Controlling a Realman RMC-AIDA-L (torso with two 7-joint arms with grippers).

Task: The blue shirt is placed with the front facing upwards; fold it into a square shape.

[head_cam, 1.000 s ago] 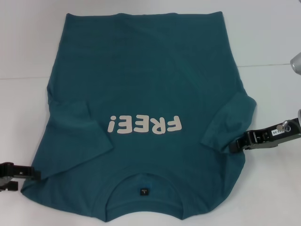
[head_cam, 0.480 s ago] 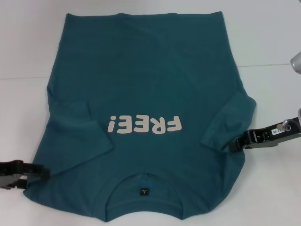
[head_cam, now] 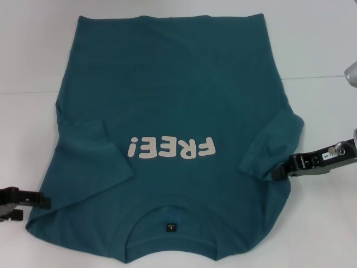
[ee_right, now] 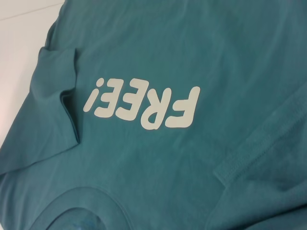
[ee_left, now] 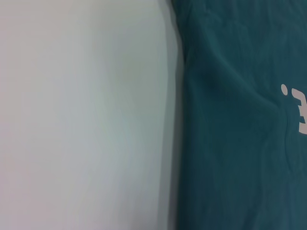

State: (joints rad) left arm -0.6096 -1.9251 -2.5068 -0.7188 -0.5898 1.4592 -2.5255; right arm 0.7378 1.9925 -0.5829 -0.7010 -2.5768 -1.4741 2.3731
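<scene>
The blue shirt point(head_cam: 173, 84) lies flat on the white table, front up, with its collar and dark neck label point(head_cam: 169, 226) nearest me. Its cream "FREE!" lettering point(head_cam: 172, 148) reads upside down. Both short sleeves are folded in over the body. My left gripper point(head_cam: 39, 200) sits low at the shirt's near left shoulder edge, touching or just overlapping the cloth. My right gripper point(head_cam: 277, 171) rests at the near right shoulder edge, beside the folded sleeve. The right wrist view shows the lettering point(ee_right: 144, 105) and the collar; the left wrist view shows the shirt's side edge point(ee_left: 184, 143).
The white table point(head_cam: 318, 44) surrounds the shirt, with bare strips on both sides and a faint seam line running across it. A grey metal part point(head_cam: 351, 73) shows at the right edge of the head view.
My left gripper slid in toward the shirt's shoulder edge, then drew back a little to the left. The right gripper and the shirt have stayed put.
</scene>
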